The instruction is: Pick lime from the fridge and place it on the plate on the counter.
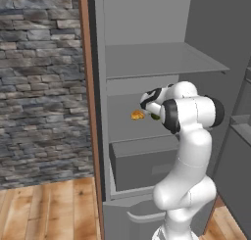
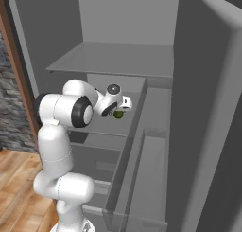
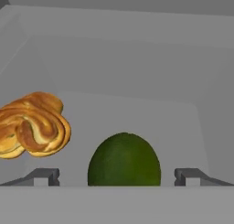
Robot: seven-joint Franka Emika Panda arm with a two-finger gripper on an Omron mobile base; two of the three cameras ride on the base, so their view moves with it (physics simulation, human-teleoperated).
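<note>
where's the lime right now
The lime sits on the fridge's middle shelf, centred between the open end effector's fingertips in the hand view, with the orange-yellow pastry to its left.

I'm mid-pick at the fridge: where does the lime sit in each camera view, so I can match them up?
Left base view: the lime is a green sliver at mid-frame, at the gripper, right of the orange pastry.
Right base view: it peeks out under the gripper head, left of centre.
Hand view: bottom centre, between the two fingertips.
Shared landmark: the middle fridge shelf under it.
</note>
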